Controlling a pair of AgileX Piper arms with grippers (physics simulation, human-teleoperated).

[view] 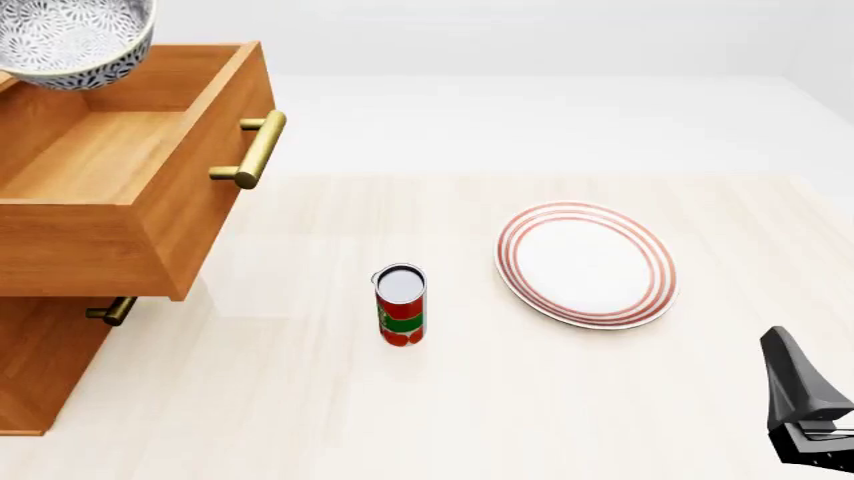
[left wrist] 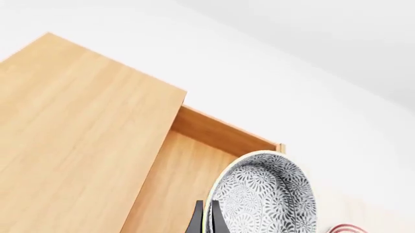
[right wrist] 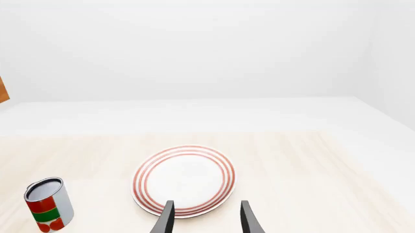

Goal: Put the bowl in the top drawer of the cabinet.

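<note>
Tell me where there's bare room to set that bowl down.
The open top drawer under the bowl has a bare floor. On the table, free patches lie between cabinet and can, and nearer than the plate.

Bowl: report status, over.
Left gripper shut on bowl, held above open top drawer. Right gripper open, empty. Nothing in the way.

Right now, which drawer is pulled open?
The top drawer, pulled out with its inside showing; the lower drawer beneath stays shut in the cabinet.

1 bowl [view: 74, 40], 1 plate [view: 587, 263], 1 can [view: 400, 304], 1 cabinet [view: 47, 360], 2 drawers.
</note>
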